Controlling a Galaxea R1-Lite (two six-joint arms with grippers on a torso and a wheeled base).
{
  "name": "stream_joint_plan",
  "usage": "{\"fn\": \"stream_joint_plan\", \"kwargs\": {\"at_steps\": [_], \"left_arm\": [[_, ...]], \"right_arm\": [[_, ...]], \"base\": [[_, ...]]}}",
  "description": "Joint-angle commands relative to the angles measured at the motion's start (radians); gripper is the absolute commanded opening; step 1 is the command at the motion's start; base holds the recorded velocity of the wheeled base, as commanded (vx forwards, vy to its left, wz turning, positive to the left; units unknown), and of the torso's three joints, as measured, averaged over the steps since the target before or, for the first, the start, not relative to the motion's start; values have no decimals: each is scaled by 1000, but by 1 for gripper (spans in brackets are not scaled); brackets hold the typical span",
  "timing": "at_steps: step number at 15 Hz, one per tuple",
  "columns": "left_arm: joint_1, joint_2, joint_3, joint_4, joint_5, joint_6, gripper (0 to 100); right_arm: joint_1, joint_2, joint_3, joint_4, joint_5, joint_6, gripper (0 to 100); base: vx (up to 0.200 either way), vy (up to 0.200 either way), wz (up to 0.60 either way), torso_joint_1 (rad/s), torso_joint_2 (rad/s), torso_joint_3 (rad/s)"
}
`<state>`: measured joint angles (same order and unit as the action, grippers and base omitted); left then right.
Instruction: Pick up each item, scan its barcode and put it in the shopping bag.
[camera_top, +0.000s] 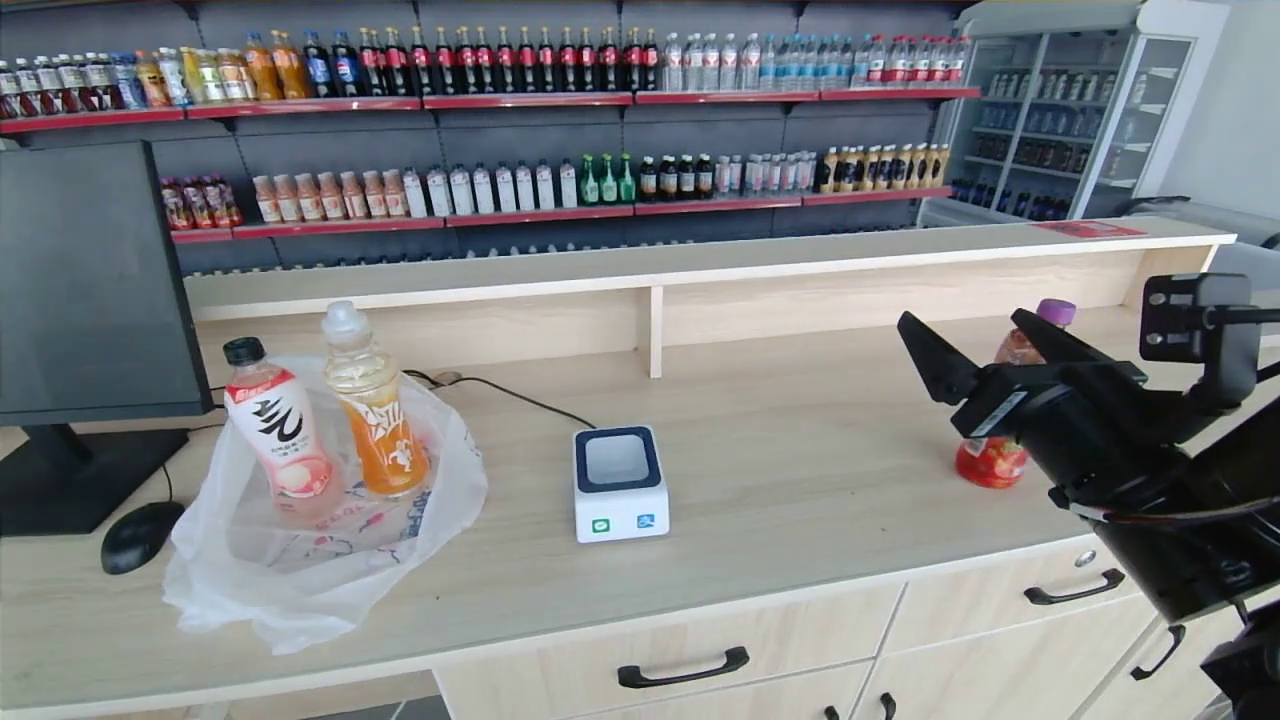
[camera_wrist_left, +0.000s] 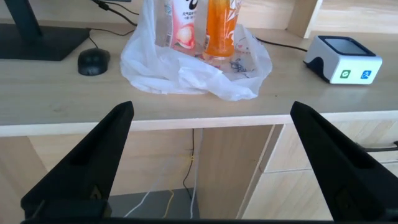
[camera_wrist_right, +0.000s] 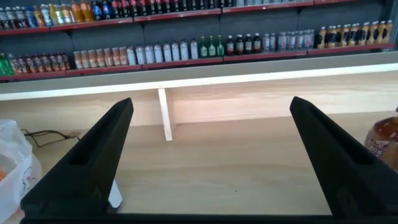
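A clear plastic shopping bag (camera_top: 300, 560) lies open on the left of the counter. Two bottles stand in it: a pink-and-white one with a black cap (camera_top: 275, 430) and an orange one with a white cap (camera_top: 372, 410). The white barcode scanner (camera_top: 618, 482) sits mid-counter. At the right stands a red drink bottle with a purple cap (camera_top: 1000, 455), partly hidden behind my right gripper (camera_top: 958, 318), which is open and empty above the counter. That bottle (camera_wrist_right: 384, 140) lies off to one side of the right gripper (camera_wrist_right: 211, 102). My left gripper (camera_wrist_left: 211, 107) is open, low before the counter's front edge, facing the bag (camera_wrist_left: 186, 68).
A monitor (camera_top: 90, 290) and a black mouse (camera_top: 140, 535) stand left of the bag. A raised wooden ledge (camera_top: 700, 265) with a divider (camera_top: 650, 330) runs along the counter's back. Drawers (camera_top: 680, 670) sit below the front edge. Free counter lies between scanner and red bottle.
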<state>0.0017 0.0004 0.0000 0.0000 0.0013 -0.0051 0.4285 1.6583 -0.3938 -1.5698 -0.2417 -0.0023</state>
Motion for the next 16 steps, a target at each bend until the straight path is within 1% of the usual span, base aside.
{"fn": "stream_joint_plan", "kwargs": {"at_steps": [1, 4, 7, 13, 16], "left_arm": [[0, 1, 0, 0, 0, 1, 100], [0, 1, 0, 0, 0, -4, 100], [0, 0, 0, 0, 0, -1, 100], [0, 1, 0, 0, 0, -4, 100], [0, 1, 0, 0, 0, -3, 100]], "right_arm": [[3, -3, 3, -1, 1, -2, 100], [50, -55, 58, -1, 1, -5, 100], [50, -100, 101, -1, 1, -5, 100], [52, -121, 124, -1, 1, -5, 100], [50, -107, 133, -1, -1, -5, 100]], "base": [[0, -200, 0, 2, -2, 2], [0, -200, 0, 2, 2, 4], [0, -200, 0, 4, 2, 4], [0, -200, 0, -1, 2, 4], [0, -200, 600, 4, 2, -1]]}}
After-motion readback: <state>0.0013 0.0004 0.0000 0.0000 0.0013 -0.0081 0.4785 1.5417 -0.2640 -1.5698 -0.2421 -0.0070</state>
